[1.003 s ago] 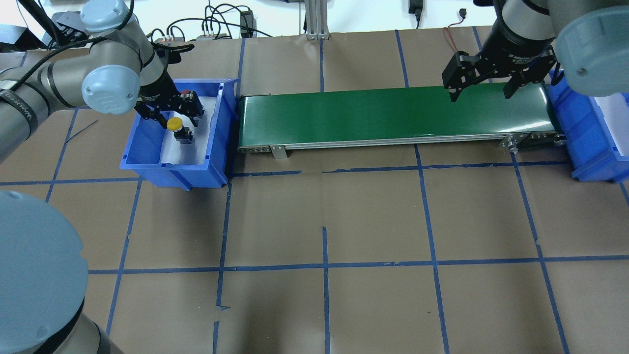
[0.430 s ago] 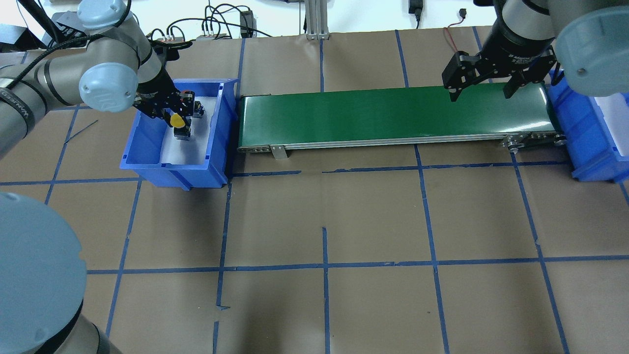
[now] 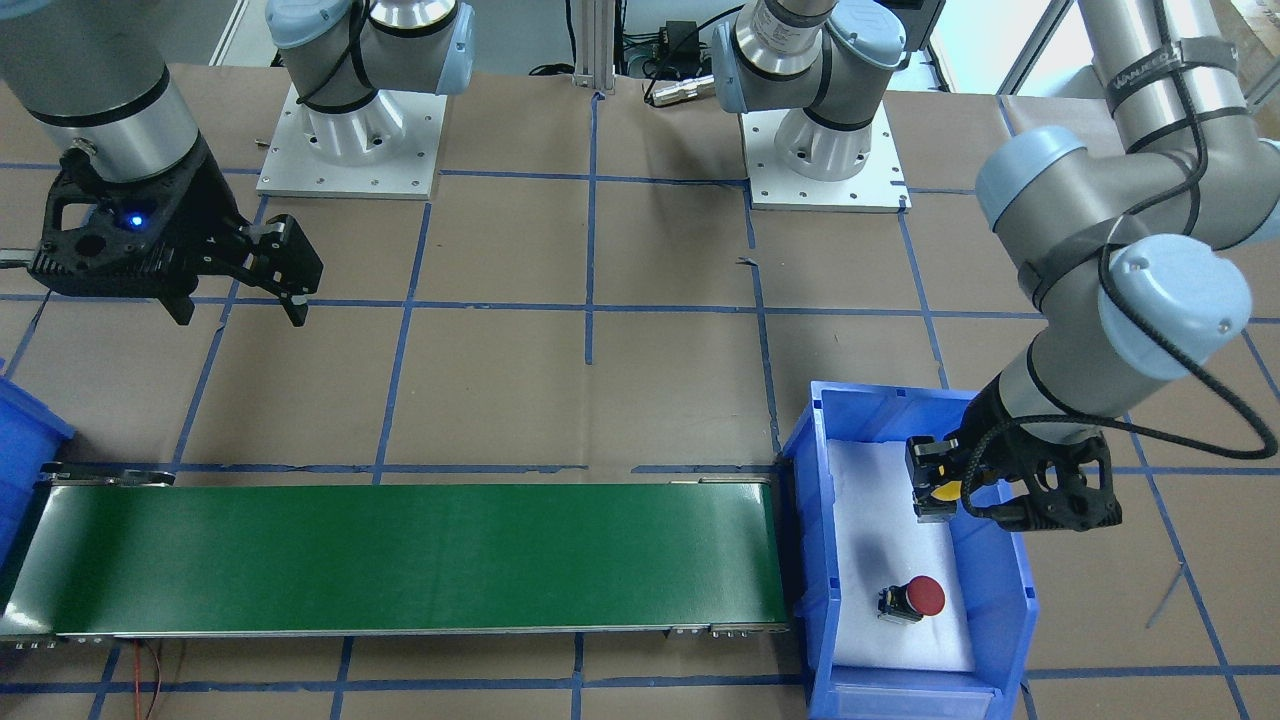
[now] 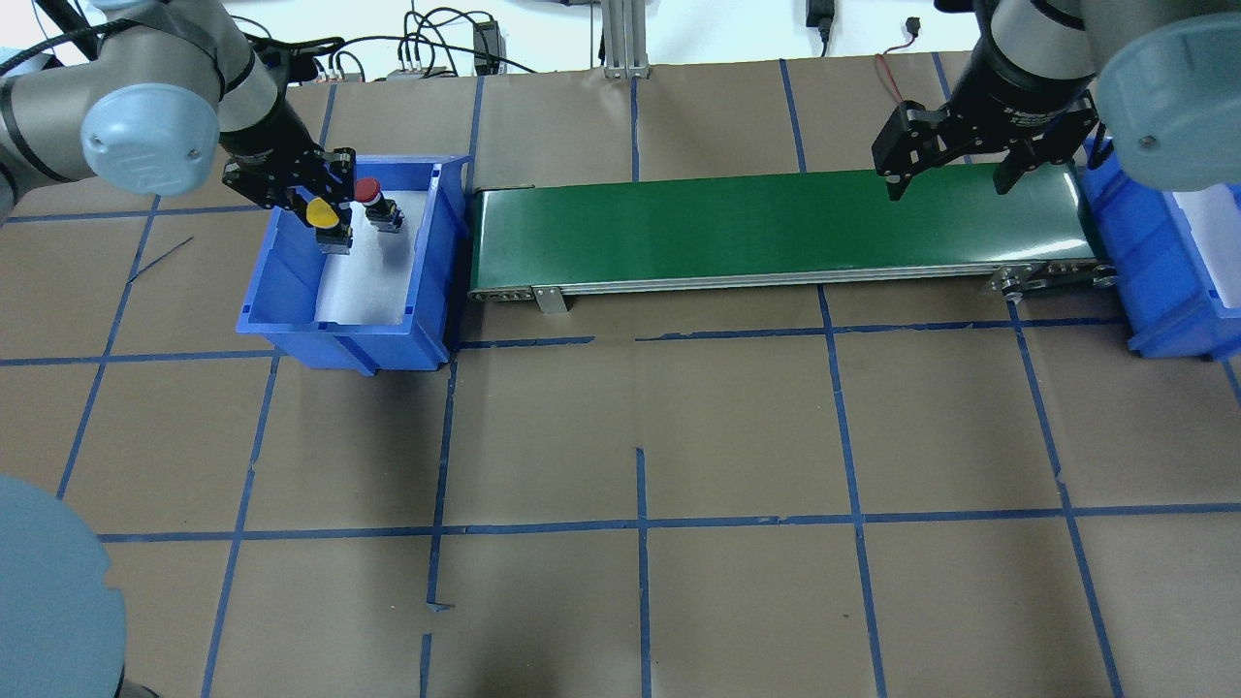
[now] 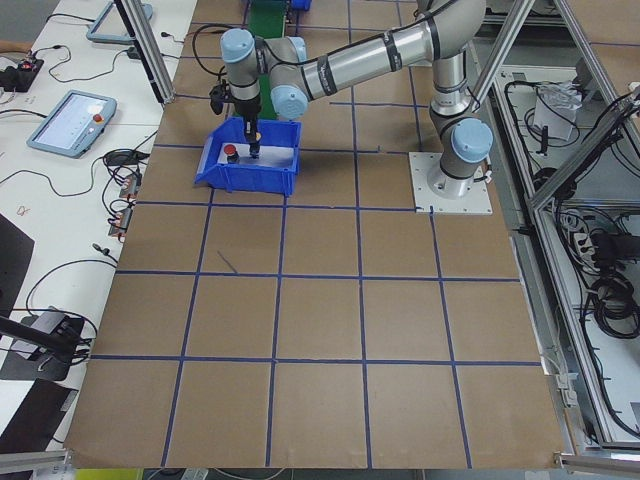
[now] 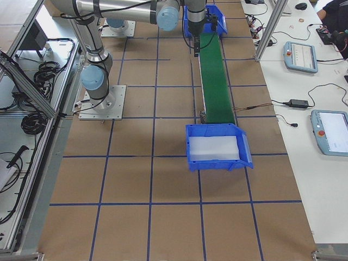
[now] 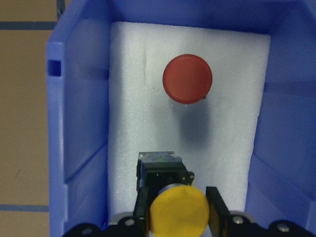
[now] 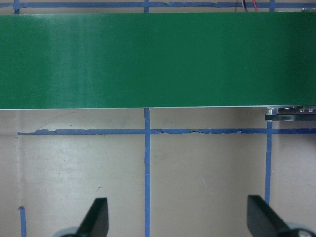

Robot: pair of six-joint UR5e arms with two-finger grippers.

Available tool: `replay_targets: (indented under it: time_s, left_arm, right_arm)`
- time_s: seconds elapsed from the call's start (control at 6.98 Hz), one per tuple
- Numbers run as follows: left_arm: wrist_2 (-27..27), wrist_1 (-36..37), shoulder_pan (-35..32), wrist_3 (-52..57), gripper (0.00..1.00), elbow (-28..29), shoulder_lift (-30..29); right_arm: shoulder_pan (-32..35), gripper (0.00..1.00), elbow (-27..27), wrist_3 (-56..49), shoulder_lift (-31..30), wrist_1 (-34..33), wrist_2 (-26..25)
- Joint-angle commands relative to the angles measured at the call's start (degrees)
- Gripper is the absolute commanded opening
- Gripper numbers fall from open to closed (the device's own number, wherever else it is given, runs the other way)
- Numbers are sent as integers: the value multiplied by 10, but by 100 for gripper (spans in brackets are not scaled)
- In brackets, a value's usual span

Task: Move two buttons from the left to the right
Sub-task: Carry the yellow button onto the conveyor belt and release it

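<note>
My left gripper is shut on the yellow button and holds it tilted above the white foam inside the left blue bin. In the left wrist view the yellow cap sits between my fingers. The red button stands alone on the foam further on; it also shows in the left wrist view and the front view. My right gripper is open and empty over the table in front of the green conveyor belt.
The conveyor runs between the left bin and a second blue bin at the right end, lined with white foam. Brown table with blue tape lines lies in front of the belt.
My left gripper has shut on the yellow button and lifted it off the foam, uncovering the red button. The right arm has not moved.
</note>
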Motion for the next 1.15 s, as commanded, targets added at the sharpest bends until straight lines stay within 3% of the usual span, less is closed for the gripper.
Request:
replay_targets:
  time_s: [0.0, 0.14, 0.57, 1.0]
  left_arm:
    - [-71, -20, -27, -80, 36, 19, 24]
    - [-93, -19, -53, -108, 36, 28, 18]
    - [-92, 19, -105, -207, 34, 48, -23]
    - [-93, 44, -128, -227, 36, 48, -75]
  right_arm:
    - [0, 100, 0, 0, 0, 0, 0]
    - [0, 100, 0, 0, 0, 0, 0]
    - [0, 100, 0, 0, 0, 0, 0]
    - [0, 100, 1, 0, 0, 0, 0]
